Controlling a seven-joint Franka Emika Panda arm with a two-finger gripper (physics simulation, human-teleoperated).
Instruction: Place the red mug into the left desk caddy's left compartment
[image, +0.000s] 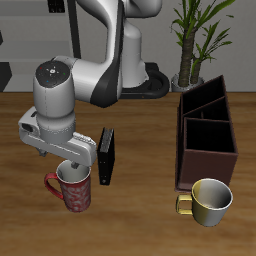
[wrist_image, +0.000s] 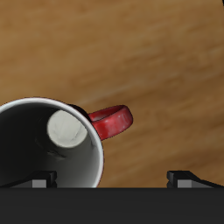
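Hanging wrist-down just above upright red mug, gripper fingers apart, astride rim.

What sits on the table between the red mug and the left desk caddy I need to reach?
A dark flat book stands upright just beside the red mug, toward the left desk caddy. The yellow-gold mug sits before the caddy's front end, off the direct line.
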